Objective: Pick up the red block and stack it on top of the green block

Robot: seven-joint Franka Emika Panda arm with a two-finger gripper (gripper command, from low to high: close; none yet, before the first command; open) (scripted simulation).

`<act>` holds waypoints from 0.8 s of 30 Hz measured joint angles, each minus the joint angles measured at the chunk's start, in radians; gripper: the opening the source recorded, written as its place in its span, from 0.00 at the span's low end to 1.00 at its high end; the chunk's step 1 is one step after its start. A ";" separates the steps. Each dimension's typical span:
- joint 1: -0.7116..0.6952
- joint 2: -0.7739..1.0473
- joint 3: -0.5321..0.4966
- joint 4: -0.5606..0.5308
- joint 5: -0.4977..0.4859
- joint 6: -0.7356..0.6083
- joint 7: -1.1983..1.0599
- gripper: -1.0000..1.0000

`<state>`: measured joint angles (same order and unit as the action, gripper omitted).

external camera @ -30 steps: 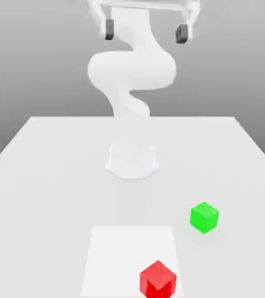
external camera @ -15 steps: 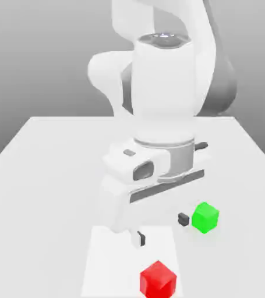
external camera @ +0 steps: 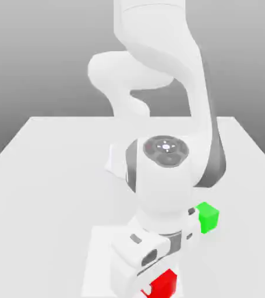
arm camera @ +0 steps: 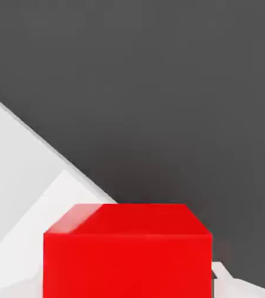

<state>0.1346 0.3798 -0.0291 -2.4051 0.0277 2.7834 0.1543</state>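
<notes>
Between the two fingers of the gripper point(external camera: 156, 286), the red block point(external camera: 165, 284) is found grasped, flanked closely on both sides. Beyond the gripper, toward the exterior view's right, sits the green block point(external camera: 208, 217) (partly hidden by the hand), apart from the red one and on the table point(external camera: 53, 204). Beneath the gripper lies a white square point(external camera: 99, 247).

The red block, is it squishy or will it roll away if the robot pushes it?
The red block has flat faces and crisp edges, so it would probably slide rather than roll. It looks stiff, since its sides show no dents. Being as wide as it is tall, it probably won't tip easily.
</notes>
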 joint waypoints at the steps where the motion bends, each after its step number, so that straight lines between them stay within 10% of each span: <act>1: 0.001 -0.030 -0.002 -0.005 -0.002 -0.025 0.001 0.00; 13: 0.198 -0.419 0.128 -0.288 0.135 -0.123 0.271 0.00; 24: 0.217 -0.521 0.283 -0.512 0.053 -0.004 0.637 0.00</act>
<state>0.3518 -0.1408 0.2539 -2.9167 0.0804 2.7795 0.7910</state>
